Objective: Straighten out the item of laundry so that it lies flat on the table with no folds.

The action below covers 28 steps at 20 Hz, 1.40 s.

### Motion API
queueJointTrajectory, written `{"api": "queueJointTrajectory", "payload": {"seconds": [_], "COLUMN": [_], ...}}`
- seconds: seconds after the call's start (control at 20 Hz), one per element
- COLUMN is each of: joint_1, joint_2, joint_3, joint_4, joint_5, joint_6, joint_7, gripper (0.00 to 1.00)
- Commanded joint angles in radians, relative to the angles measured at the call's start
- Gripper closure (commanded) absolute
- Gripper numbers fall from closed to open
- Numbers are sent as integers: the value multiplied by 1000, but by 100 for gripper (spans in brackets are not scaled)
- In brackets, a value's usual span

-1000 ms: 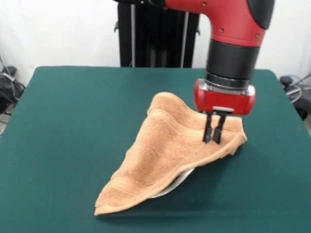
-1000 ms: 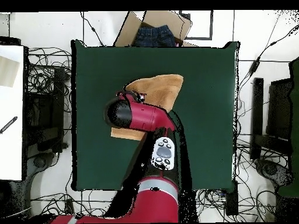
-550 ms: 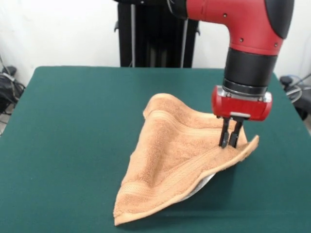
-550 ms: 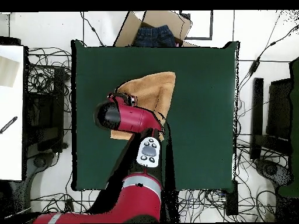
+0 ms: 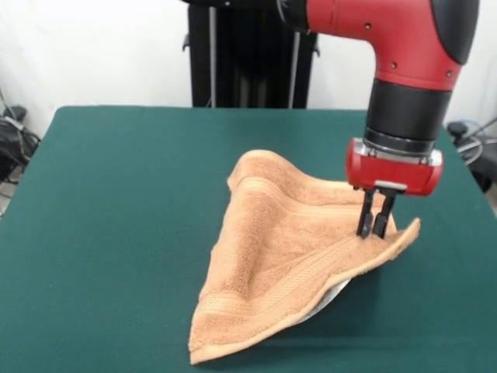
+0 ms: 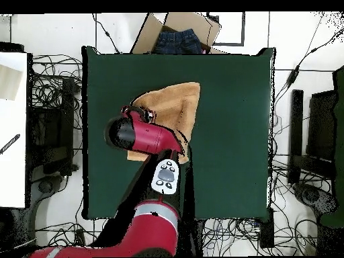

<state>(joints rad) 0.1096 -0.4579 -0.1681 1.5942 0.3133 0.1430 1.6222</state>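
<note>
1. Shifted slightly toward the front view's right edge since half a second ago: gripper (image 5: 373, 226), now a touch farther along the green table (image 5: 116, 202), with the pinched corner of the towel (image 5: 287, 249) drawn along with it.
2. Compared with a second ago, moved much farther: towel's near tip then sat lower left in the front view, now pulled rightward; cloth stretched into a longer, tauter triangle.
3. Closed on the towel's right-hand corner, both black fingers close together and clamped on the lifted edge, which curls up just past them.
4. Located right of centre on the table in the front view; seen from above as a tan patch (image 6: 180, 101) partly hidden under the red arm (image 6: 144, 134), left of the table (image 6: 228, 134) centre.
5. Tan-orange terry, looped nap, thick and soft-looking; woven border band running as raised parallel ridges along the near edge and again near the far hump.
6. Tented shape: far end humped, right corner raised, a fold creasing down the middle; pale underside showing beneath the near lifted edge.
7. Table surface matte, felt-like, dark green, rectangular with rounded corners.
8. Arm glossy red shell with black cylindrical wrist segment; gripper body red with a metal rim.
</note>
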Motion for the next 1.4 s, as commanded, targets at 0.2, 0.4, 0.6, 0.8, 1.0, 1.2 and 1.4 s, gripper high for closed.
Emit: {"api": "queueJointTrajectory", "payload": {"seconds": [0.2, 0.4, 0.6, 0.8, 1.0, 1.2, 1.4], "joint_1": [97, 116, 124, 129, 123, 87, -49], "joint_2": [3, 15, 18, 26, 18, 2, -39], "joint_3": [-57, -73, -72, -75, -72, -39, 59], "joint_4": [103, 97, 103, 99, 101, 115, 150], "joint_5": [111, 123, 141, 148, 146, 127, 53], "joint_6": [17, 4, -8, -12, -7, -13, -10], "joint_7": [336, 345, 350, 349, 342, 316, 207], "gripper": [0, 0, 0, 0, 0, 0, 0]}}
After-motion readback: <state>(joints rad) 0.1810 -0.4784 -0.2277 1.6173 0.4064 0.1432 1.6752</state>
